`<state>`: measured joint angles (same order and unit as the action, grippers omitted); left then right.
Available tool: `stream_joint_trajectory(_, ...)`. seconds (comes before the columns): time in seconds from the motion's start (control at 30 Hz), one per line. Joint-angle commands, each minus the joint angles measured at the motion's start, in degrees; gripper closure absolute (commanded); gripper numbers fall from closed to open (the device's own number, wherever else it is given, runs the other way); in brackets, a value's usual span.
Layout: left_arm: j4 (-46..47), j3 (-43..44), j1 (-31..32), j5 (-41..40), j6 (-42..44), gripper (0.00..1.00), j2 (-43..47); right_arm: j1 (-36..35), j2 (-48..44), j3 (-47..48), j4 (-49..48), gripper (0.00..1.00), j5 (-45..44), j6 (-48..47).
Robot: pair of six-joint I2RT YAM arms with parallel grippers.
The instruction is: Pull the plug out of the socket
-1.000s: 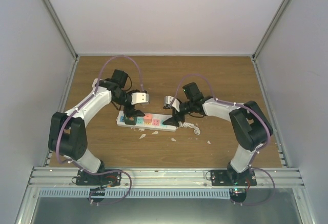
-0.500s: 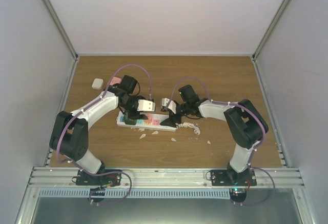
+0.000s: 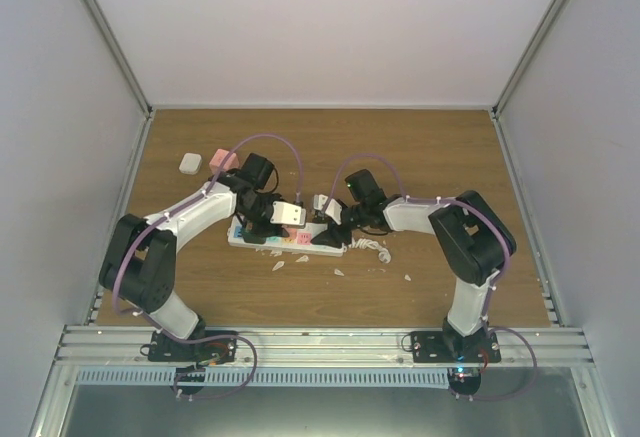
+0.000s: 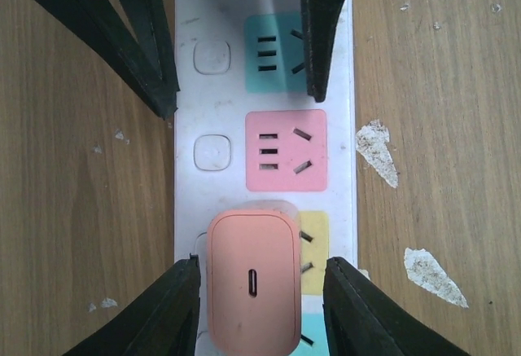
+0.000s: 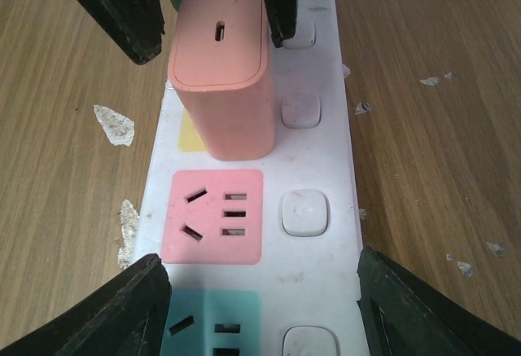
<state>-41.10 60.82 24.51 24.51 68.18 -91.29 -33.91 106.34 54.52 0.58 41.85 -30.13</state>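
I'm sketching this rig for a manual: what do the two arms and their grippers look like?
The left arm and right arm match: white rounded links between bulky black joint housings. A thin purple cable loops along each. The left gripper and right gripper each have two flat, matte black, tapering fingers. No markings show.

White socket [image 4: 264, 95], teal, pink, yellow squares [image 4: 286, 151]; salmon plug [image 4: 252, 283]; wood-brown table [image 4: 81, 209].

Both arms [image 3: 190, 212]: white link shells, black joints, looping purple cables [image 3: 262, 139]; matte black tapered fingers [image 4: 155, 38].
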Motion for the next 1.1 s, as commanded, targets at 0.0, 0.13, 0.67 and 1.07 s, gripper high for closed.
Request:
stream_joint_trajectory(0.0,2.0,-0.3,1.0,-0.7,0.2,0.57,-0.7,-0.8,2.0,-1.0,-0.4,0.36,-0.5,-0.6)
stream_joint_trajectory(0.13,1.8,0.0,1.2,-1.0,-0.2,0.59,-0.6,-0.8,2.5,-0.8,-0.4,0.39,-1.0,-1.0)
stream_joint_trajectory(0.67,2.3,-0.5,1.3,-2.1,-0.5,0.69,-0.5,-0.8,0.5,-1.9,1.3,0.19,6.3,-2.7)
stream_joint_trajectory(1.07,3.6,-1.4,1.6,-3.0,-1.1,0.57,-0.8,-1.5,2.5,-1.9,1.2,0.09,0.3,-3.1)
